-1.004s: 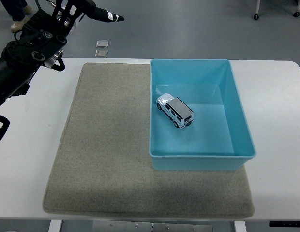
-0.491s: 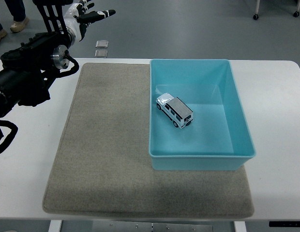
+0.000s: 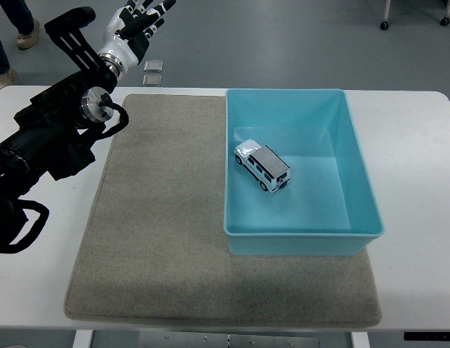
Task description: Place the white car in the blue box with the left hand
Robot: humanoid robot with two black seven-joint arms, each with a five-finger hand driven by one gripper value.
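So the left robot hand (image 3: 138, 23) is up past the far-left corner of the bench (image 3: 421, 152), fingers spread wide and holding nothing. It's white with black patches, on the end of a chunky black arm (image 3: 51, 138) that comes in from the left edge and crosses the left side of the bench.

The car (image 3: 262, 167) sits well off to the hand's right and nearer the robot, inside the box (image 3: 301, 243). It rests on the box floor on its wheels, turned at an angle, closer to the box's left wall than the right. White body, grey roof.

The box itself sits on the right part of a grey mat (image 3: 160, 232), with its right side hanging over the mat's edge onto bare bench. The mat spreads out below and right of the hand, and the arm overlaps its far-left corner.

Just beside the hand, on the floor past the bench, there are two small square plates (image 3: 153, 72). Someone's feet (image 3: 14, 36) show at the top left, left of the hand.
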